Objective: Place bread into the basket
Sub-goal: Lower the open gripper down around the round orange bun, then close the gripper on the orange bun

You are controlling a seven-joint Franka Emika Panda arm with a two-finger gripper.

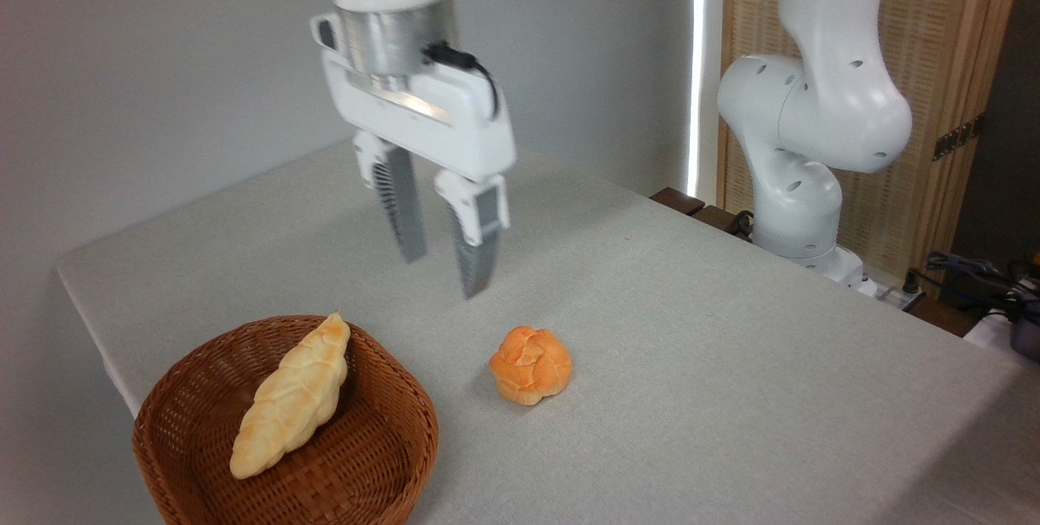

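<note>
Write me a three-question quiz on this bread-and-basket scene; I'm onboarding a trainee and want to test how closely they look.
1. True or false: the round bun already lies in the basket.
2. What lies in the basket? A) a long braided loaf B) a banana C) nothing
3. Fill in: the gripper hangs above the table with its jaws ____ and holds nothing.

Key:
1. False; the bun sits on the table, right of the basket and apart from it.
2. A; the braided loaf lies there, one end resting against the rim.
3. Open.
</note>
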